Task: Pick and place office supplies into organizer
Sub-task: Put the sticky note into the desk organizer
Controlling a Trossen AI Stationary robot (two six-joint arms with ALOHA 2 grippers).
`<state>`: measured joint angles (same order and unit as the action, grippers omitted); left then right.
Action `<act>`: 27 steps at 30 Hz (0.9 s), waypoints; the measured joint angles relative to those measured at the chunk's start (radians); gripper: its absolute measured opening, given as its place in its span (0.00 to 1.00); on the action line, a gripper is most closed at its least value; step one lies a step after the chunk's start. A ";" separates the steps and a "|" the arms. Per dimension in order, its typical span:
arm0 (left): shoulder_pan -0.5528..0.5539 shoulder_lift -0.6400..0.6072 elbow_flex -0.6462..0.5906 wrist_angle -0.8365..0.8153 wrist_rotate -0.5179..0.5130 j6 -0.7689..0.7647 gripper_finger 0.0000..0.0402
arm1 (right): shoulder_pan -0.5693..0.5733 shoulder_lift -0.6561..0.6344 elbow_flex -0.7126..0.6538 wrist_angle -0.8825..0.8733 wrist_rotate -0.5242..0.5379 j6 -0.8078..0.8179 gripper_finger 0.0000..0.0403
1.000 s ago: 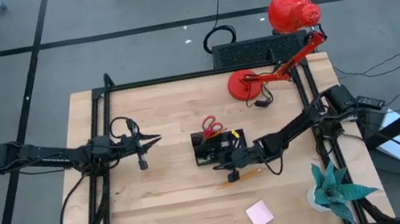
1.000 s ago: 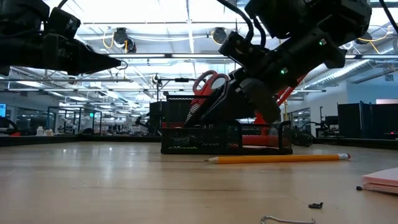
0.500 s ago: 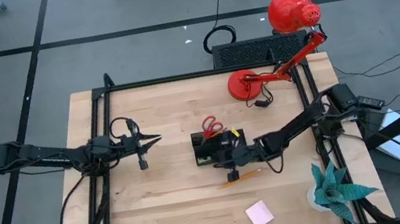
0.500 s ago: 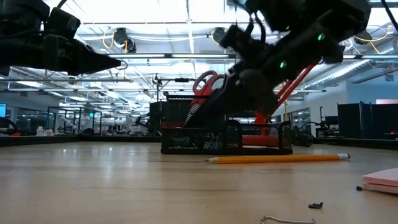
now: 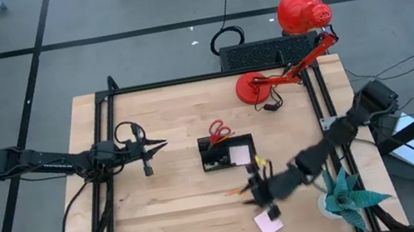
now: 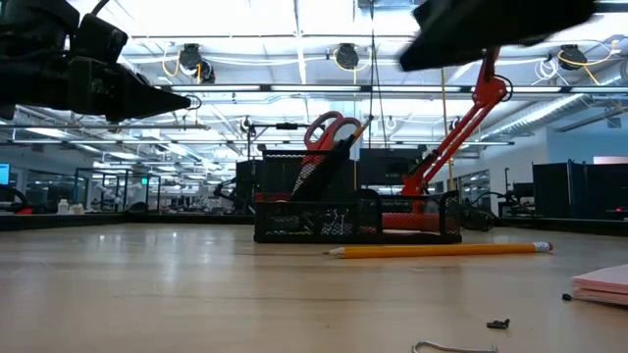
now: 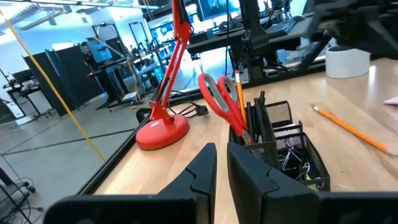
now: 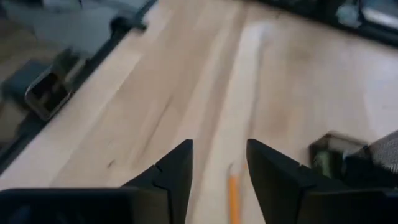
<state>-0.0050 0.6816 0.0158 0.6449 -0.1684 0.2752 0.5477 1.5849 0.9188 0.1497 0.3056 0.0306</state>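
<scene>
The black mesh organizer [image 5: 216, 158] stands mid-table with red-handled scissors [image 6: 329, 132] and pens upright in it; a pale pad shows in its right compartment. An orange pencil [image 6: 442, 250] lies on the table in front of it, and a pink sticky-note pad [image 5: 269, 222] lies nearer the front edge. My right gripper [image 8: 219, 165] hovers open above the pencil [image 8: 234, 194], between organizer and pad, holding nothing. My left gripper [image 5: 160, 145] hangs slightly open over the table's left half, pointing at the organizer [image 7: 286, 155].
A red desk lamp [image 5: 283, 69] stands at the far right and a teal paper plant [image 5: 345, 194] at the near right corner. A tiny black clip [image 6: 498, 323] and a bent wire clip [image 6: 451, 345] lie near the front edge. Bare wood lies at the near left.
My right gripper has pulled away from the organizer, rising and swinging toward the table's near edge until it is over the pencil. The organizer's right compartment, covered by the gripper before, now shows. The pencil and the pink pad have stayed where they were.
</scene>
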 joint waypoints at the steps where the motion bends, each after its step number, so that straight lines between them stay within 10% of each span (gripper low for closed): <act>1: 0.000 0.000 0.000 0.000 0.000 -0.001 0.12 | 0.034 0.014 0.026 -0.055 0.034 0.019 0.37; 12: 0.000 0.000 0.000 0.001 -0.003 -0.029 0.12 | 0.334 0.183 0.241 -0.449 0.289 0.250 0.41; 27: 0.000 0.000 0.000 -0.007 -0.001 -0.031 0.12 | 0.403 0.404 0.428 -0.772 0.135 0.486 0.41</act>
<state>-0.0048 0.6815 0.0158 0.6375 -0.1696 0.2447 0.9510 1.9885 1.3470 -0.6228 0.4403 0.5170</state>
